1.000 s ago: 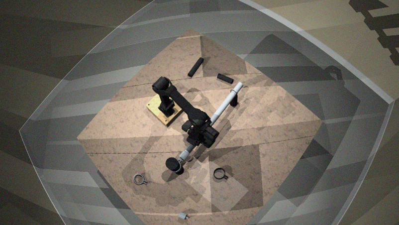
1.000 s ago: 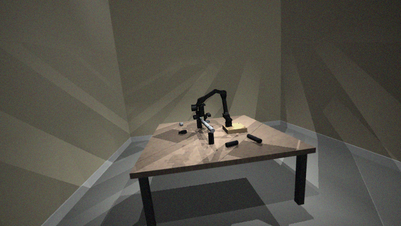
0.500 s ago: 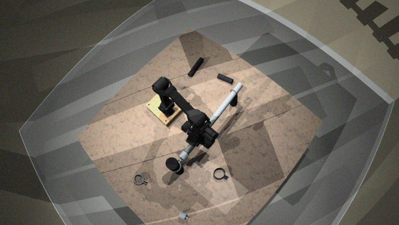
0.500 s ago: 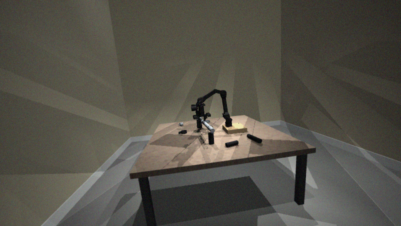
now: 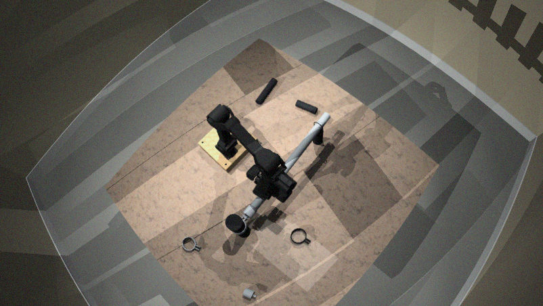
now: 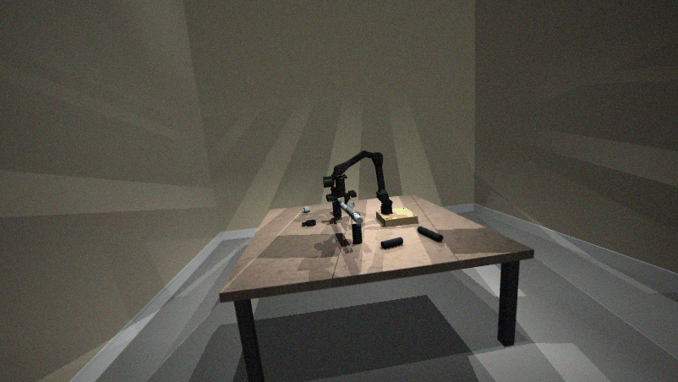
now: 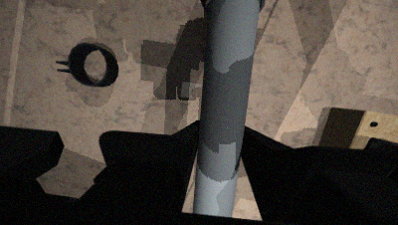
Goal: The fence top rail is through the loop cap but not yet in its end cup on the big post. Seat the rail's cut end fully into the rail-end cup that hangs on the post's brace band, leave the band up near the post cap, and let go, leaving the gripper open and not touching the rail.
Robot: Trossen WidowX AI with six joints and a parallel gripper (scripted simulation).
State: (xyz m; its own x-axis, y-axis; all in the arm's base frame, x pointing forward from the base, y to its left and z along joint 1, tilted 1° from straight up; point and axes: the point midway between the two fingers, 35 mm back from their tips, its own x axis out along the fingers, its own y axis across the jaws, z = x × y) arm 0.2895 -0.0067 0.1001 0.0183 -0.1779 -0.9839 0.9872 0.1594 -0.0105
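The grey rail (image 5: 302,149) (image 6: 350,210) (image 7: 226,100) slants above the table, from the short post (image 5: 318,137) (image 6: 357,233) to the big black-capped post (image 5: 235,223). Its far end sticks out through the loop cap (image 5: 315,123). Its other end meets the light rail-end cup (image 5: 248,211) beside the big post; how deep it sits cannot be told. The cup hangs high, near the post cap. My gripper (image 7: 217,125) is shut on the rail between the two posts, with a dark finger on each side of it. In the top view the arm hides the fingertips.
A dark loose band (image 5: 298,236) (image 7: 94,65) and a light loose band (image 5: 189,244) lie on either side of the big post. A small grey cap (image 5: 248,294) lies near the table edge. Two black cylinders (image 5: 266,91) (image 5: 306,106) lie near the short post and arm base.
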